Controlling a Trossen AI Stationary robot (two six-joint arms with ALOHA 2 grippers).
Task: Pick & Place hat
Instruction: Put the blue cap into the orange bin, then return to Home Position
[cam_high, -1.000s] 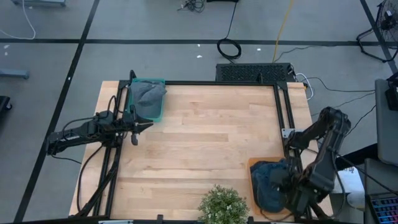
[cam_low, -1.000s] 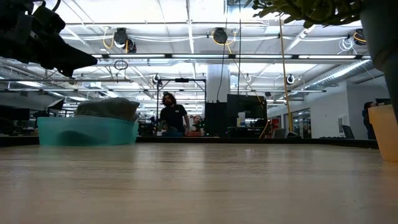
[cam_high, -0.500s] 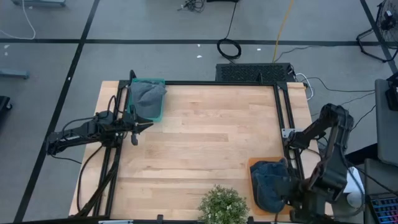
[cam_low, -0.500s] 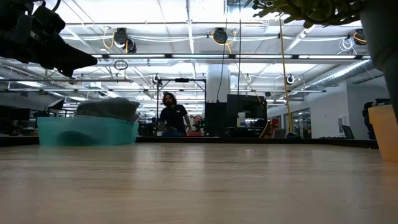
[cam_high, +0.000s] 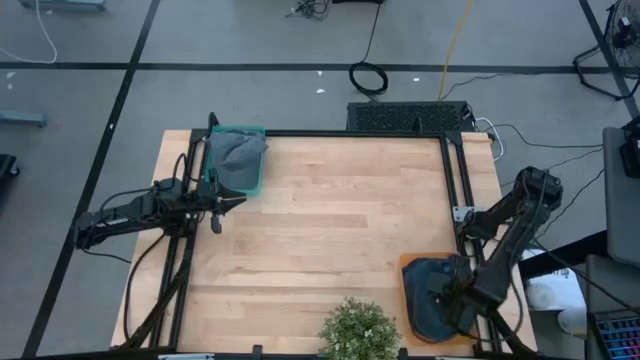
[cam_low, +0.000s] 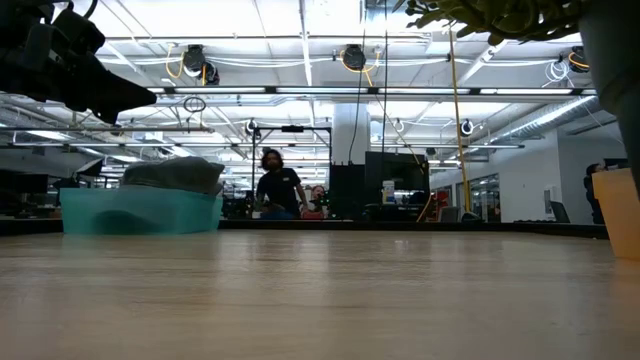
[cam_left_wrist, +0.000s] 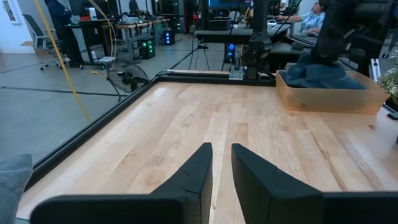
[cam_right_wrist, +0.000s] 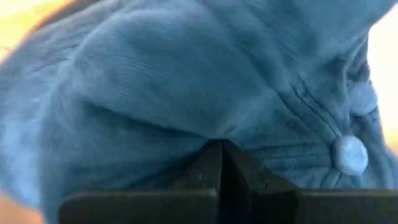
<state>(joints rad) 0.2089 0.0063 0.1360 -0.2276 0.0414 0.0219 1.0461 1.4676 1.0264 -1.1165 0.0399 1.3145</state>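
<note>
You are working the pick step right now. Your right gripper (cam_high: 452, 297) is sitting down in the orange bin (cam_high: 405, 268) at the table's five o'clock corner, and its fingers (cam_right_wrist: 221, 163) are pinched fully together, buried in the folds of the dark blue cap (cam_right_wrist: 186, 87). The right wrist view is showing blue fabric bunched at the fingertips, with the cap's top button (cam_right_wrist: 349, 154) just beside them, so you are most likely clamping a fold of the crown, though how much cloth is caught cannot be told. The cap itself is lying inside that bin, just past the potted plant (cam_high: 358, 330) at six o'clock.

Your left gripper (cam_high: 215, 203) is waiting at the nine o'clock edge, hanging above the wood with its fingers (cam_left_wrist: 193, 174) nearly closed, a narrow slot showing between them and nothing in it. Toward eleven o'clock from it, the teal bin (cam_high: 257, 185) is already holding a grey hat (cam_high: 238, 152).

Next you are looking at a straight lift, checking that the cap rises clear of the bin wall instead of slipping out of a thin pinch. Judging by the layout, the teal bin is the likely drop point, well apart across the wooden table (cam_high: 340, 210).
</note>
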